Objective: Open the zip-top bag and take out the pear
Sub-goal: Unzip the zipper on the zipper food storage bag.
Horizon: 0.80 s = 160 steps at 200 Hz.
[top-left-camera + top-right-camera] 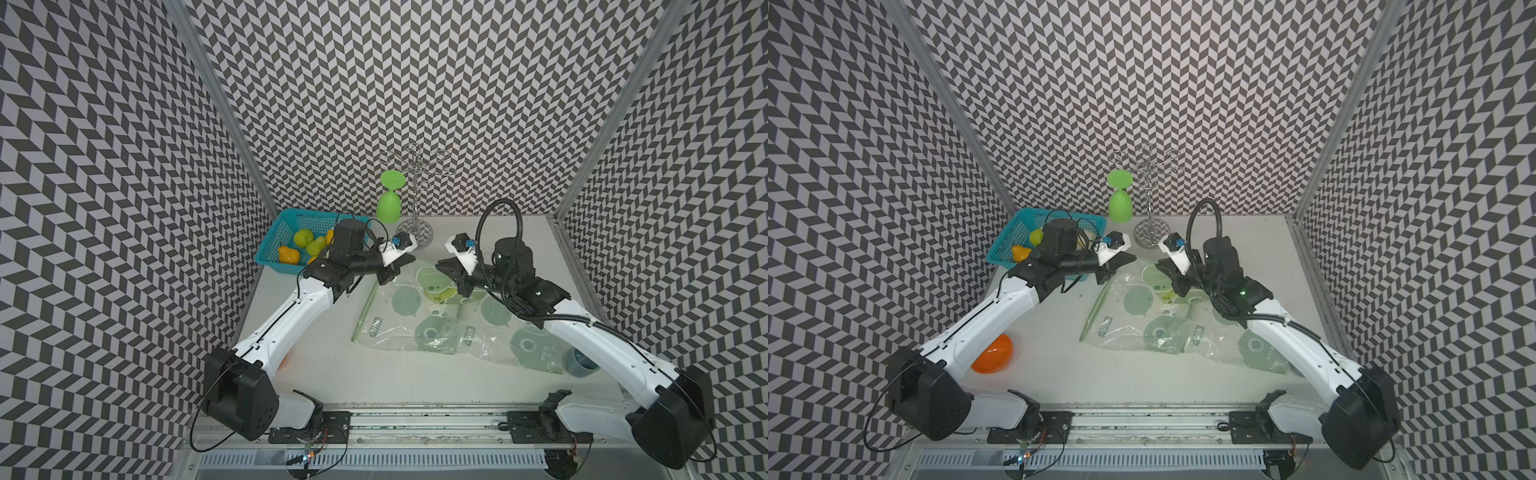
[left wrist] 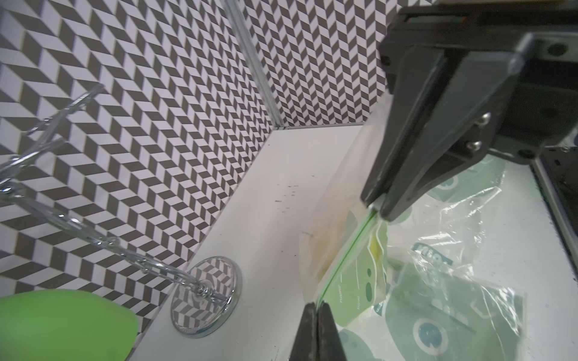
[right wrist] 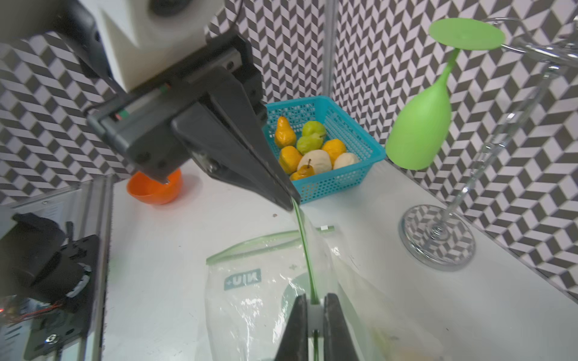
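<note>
The clear zip-top bag (image 1: 415, 328) with green prints hangs from both grippers above the white table, right of centre. The pear (image 1: 442, 293) shows as a yellow-green shape inside it, beside the right gripper. My left gripper (image 2: 317, 308) is shut on the bag's green zip edge (image 2: 347, 250). My right gripper (image 3: 315, 308) is shut on the white slider (image 3: 314, 318) of that zip. The green strip runs taut and raised between the two grippers. In both top views the left gripper (image 1: 382, 281) and right gripper (image 1: 439, 264) face each other at the bag's top edge.
A teal basket (image 1: 270, 239) with several fruits stands at the back left. An upturned green goblet (image 1: 388, 208) hangs on a chrome rack with a round base (image 1: 415, 233). An orange bowl (image 1: 992, 355) sits by the left arm. A grey cup (image 1: 579, 362) is under the right arm.
</note>
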Tool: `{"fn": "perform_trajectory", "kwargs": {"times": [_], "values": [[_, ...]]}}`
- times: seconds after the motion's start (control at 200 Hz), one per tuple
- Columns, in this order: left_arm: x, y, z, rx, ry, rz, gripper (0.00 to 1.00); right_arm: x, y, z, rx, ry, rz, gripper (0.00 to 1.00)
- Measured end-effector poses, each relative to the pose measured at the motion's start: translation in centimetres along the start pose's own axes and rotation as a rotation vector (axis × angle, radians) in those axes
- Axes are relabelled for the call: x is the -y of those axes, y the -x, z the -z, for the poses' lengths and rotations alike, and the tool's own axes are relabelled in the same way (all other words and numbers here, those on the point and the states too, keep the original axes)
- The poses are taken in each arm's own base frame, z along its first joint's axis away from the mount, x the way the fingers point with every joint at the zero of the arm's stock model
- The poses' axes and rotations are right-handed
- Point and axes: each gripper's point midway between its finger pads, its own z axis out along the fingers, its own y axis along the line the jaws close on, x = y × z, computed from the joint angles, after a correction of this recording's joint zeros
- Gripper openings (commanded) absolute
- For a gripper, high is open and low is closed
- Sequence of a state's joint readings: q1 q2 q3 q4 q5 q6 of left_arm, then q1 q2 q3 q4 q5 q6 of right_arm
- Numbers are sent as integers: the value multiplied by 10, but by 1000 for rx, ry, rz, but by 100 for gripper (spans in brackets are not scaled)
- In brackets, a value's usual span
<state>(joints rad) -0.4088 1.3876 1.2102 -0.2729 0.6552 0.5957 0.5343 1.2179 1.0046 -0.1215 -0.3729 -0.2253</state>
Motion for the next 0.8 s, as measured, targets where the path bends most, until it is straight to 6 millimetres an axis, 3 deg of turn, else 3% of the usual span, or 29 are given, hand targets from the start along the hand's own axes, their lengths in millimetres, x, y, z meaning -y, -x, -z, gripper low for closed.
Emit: {"fn": "perform_trajectory", "kwargs": {"times": [0.275, 0.436, 0.801], "values": [[-24, 11, 3, 47, 82, 14, 0, 61, -18, 53, 39, -302, -152, 0], [-39, 19, -9, 64, 85, 17, 0, 81, -24, 83, 96, -432, -223, 0], [-61, 46, -44, 107, 73, -4, 0, 115, -26, 110, 146, -598, -324, 0]]}}
